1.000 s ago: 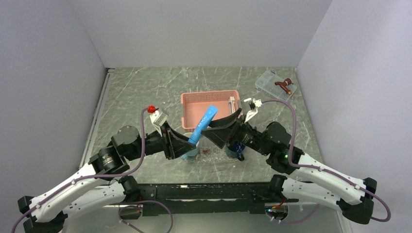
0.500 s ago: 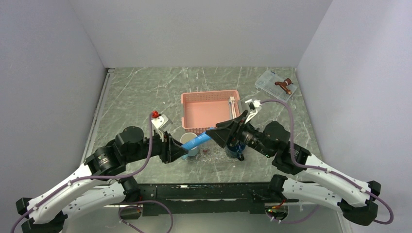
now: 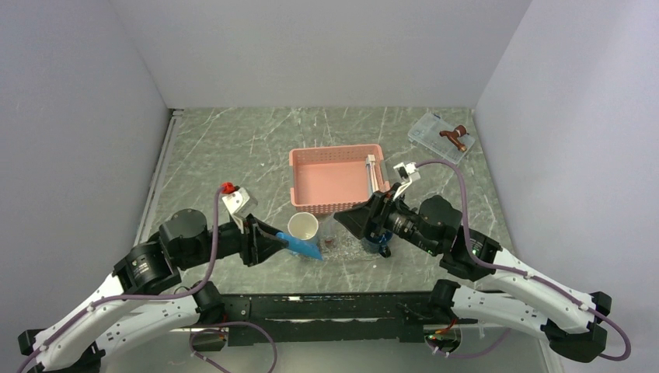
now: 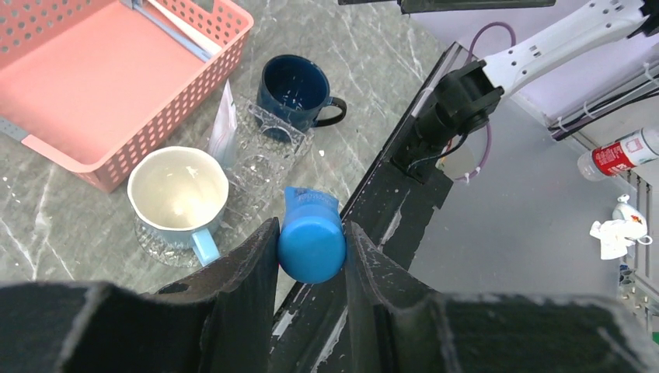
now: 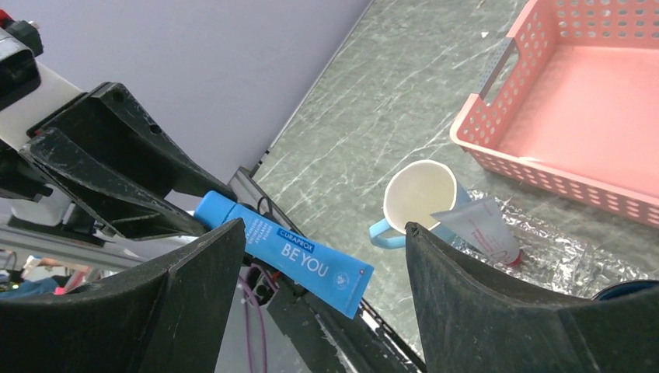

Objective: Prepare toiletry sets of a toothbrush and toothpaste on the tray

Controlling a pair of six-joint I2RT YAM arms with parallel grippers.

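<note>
toothpaste (image 4: 311, 250): blue tube, gripped at cap end by left end effector (image 4: 311, 231)
toothbrush (image 3: 371, 169): whitish, along basket's (image 3: 334, 155) 3 o'clock wall
tray (image 4: 268, 159): clear, textured, flat on desk

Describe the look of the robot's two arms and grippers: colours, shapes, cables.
The left arm and right arm share white lower links, black round joints and a looping purple cable. The left gripper and right gripper have broad, black, wedge-shaped fingers.

basket (image 3: 336, 180) mid-desk (image 3: 233, 148), toothbrush (image 3: 371, 168) in its right side | tray (image 4: 263, 155) before basket | cup (image 3: 302, 227) on tray's left end, mug (image 4: 295, 85) at right end, toothpaste (image 5: 478, 225) in left gripper | box (image 3: 431, 130) far right
</note>
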